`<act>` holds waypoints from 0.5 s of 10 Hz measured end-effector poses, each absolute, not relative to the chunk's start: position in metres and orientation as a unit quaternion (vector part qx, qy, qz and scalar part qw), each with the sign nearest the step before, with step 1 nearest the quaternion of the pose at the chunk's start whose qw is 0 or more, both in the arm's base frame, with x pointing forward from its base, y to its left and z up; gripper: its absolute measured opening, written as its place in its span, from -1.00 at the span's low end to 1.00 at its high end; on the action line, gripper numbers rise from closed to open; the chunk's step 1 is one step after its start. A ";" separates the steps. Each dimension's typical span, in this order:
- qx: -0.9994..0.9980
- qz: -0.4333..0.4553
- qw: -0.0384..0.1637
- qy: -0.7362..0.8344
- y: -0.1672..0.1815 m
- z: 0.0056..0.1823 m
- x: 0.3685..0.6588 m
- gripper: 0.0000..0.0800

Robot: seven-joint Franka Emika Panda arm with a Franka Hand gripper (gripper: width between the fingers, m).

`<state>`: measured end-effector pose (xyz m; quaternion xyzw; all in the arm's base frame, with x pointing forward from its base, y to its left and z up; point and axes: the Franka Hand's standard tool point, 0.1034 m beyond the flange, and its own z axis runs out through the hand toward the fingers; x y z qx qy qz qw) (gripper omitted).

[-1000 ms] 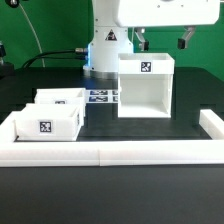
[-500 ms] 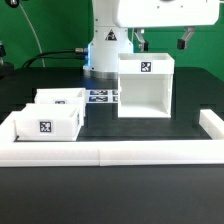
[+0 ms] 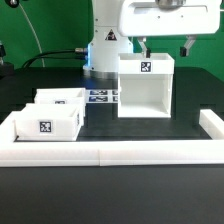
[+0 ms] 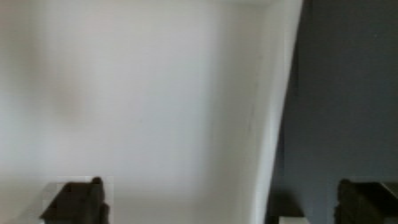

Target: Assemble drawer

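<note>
Black table [image 3: 150,135] fills most of the exterior view, edged by white border blocks [image 3: 110,153] along the lower part and both sides. We note the shell [image 3: 146,86], a tall white box, right of centre, upright, with a square tag on its upper front face. Behind it, at upper centre, stands the white arm [image 3: 110,30]. Two trays sit at middle left: the front tray [image 3: 47,121] against the left block, tag facing us, and the rear tray [image 3: 62,98] just behind it, touching or nearly so. The marker board [image 3: 101,97] lies flat between the trays and the shell. The gripper [image 3: 164,45] hangs over the shell's top rim, fingers spread wide and holding nothing, one dark fingertip [image 3: 187,46] past the shell's right edge. In the wrist view, white wall [image 4: 143,100] fills most of the frame, dark fingertips [image 4: 77,200] low at both sides.
</note>
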<state>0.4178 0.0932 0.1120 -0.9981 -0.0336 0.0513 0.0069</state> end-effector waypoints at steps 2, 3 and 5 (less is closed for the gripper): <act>-0.998 0.050 0.008 -0.035 0.094 0.105 0.414 0.62; -0.998 0.051 0.008 -0.035 0.095 0.104 0.414 0.62; -0.998 0.052 0.008 -0.035 0.095 0.103 0.413 0.31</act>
